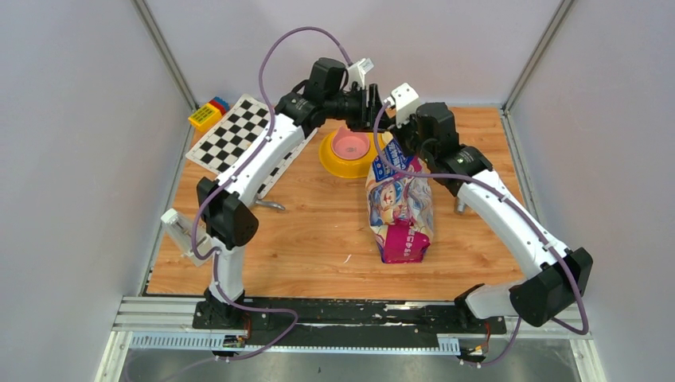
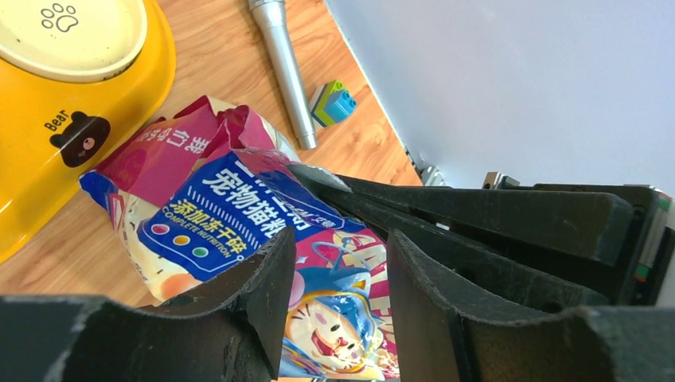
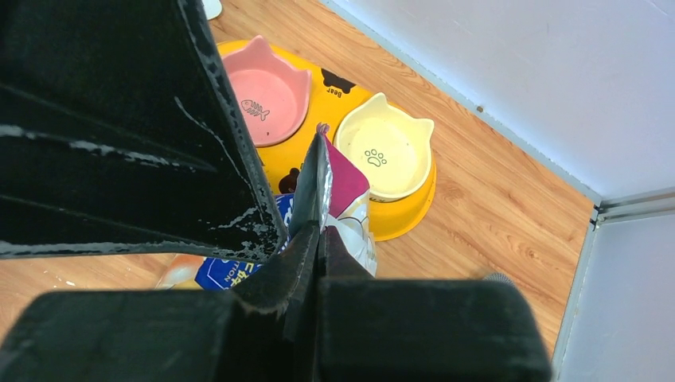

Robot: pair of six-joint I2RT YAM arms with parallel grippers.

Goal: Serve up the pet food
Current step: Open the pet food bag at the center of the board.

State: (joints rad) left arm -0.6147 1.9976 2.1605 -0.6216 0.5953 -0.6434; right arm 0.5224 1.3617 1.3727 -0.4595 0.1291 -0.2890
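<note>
At the far left corner of the desk: a yellow toy block beside a checkered board, both well apart from the work.

Next along, the left tool: standing wide, gripping nothing, hovering just off the printed face of the bag near its top end.

By the middle of the far edge: a yellow feeder with a pink bowl and a cream bowl, both bare of pet food.

No pellets in sight anywhere; judged to be inside the bag. Bag just right of centre, standing upright on its pink bottom end, torn top end raised and aimed at the feeder. Touching the feeder's rim or just short of it: cannot tell.

Right tool: clamped tight on a thin flap of the bag's top edge.

Handling, as a guess: glossy film, soft and slippery, crumpling under any squeeze. Loose contents apt to slump toward the low end. Better taken by a folded edge or corner seam than by the slick flat face, with a second hold low down for tipping. Probably light, yet prone to slide out of a shallow pinch.

Toward the right edge: a metal tube and a small green-and-blue block, near the bag, seemingly not touching.
</note>
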